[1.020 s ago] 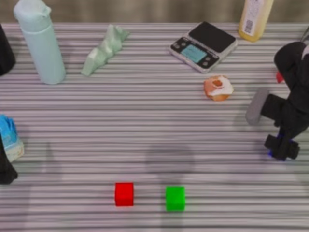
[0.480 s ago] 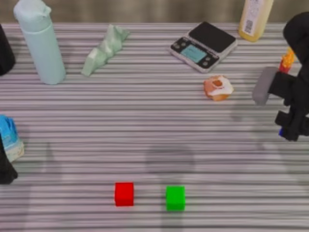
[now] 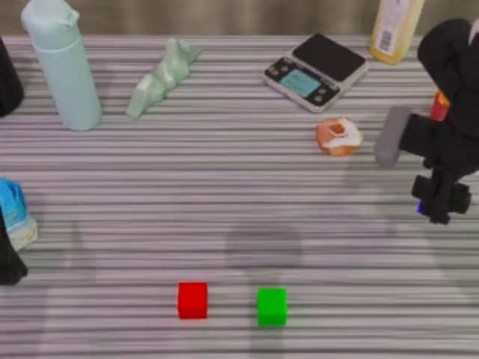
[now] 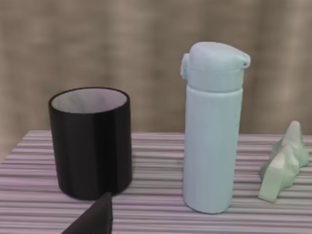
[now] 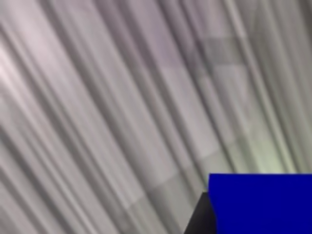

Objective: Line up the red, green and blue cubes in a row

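The red cube (image 3: 192, 300) and the green cube (image 3: 272, 307) sit side by side near the table's front edge, a small gap between them. The blue cube (image 5: 261, 202) is held in my right gripper (image 3: 438, 202), which is shut on it above the right side of the table, far right of the green cube. From above only a blue sliver (image 3: 420, 209) shows under the black fingers. My left gripper (image 3: 9, 262) is parked at the left edge; one dark finger (image 4: 95, 219) shows with nothing beside it.
Along the back stand a pale blue bottle (image 3: 61, 63), a crumpled green object (image 3: 161, 76), a scale (image 3: 315, 71) and a yellow bottle (image 3: 395, 28). An orange pastry (image 3: 338, 135) lies right of centre. A red fries carton (image 3: 439, 105) is behind my right arm; a black cup (image 4: 91, 141) stands far left.
My right gripper rose with the blue cube and moved toward the back of the table, then shifted slightly left. The red and green cubes and the left arm stayed put.
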Controlling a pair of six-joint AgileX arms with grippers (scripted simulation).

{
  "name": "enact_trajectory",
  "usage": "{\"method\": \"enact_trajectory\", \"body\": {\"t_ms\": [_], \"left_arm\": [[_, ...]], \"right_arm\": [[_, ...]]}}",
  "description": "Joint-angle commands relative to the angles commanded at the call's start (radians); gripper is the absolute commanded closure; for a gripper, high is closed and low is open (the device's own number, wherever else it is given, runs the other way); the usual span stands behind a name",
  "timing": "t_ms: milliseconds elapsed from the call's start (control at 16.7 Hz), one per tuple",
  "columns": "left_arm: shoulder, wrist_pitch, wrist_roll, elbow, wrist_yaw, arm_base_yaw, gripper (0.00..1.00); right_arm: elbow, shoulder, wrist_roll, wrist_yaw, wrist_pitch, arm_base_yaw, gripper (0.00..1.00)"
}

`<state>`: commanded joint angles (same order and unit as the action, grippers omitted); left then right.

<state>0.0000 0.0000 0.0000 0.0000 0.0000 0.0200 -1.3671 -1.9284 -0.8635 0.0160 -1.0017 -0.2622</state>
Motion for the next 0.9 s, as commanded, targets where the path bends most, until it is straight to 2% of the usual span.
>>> {"method": "enact_trajectory", "body": {"t_ms": [480,660,900], "left_arm": [[0.000,0.000,0.000,0.000,0.000,0.000,0.00],[0.000,0.000,0.000,0.000,0.000,0.000,0.00],[0.000,0.000,0.000,0.000,0.000,0.000,0.00]], "right_arm": [[0.095,0.119,0.033,0.003,-0.021,-0.427,1.00],[0.112,0.146,0.040,0.002,-0.021,-0.485,1.00],[0.109,0.142,0.042,0.003,-0.021,-0.482,1.00]]}}
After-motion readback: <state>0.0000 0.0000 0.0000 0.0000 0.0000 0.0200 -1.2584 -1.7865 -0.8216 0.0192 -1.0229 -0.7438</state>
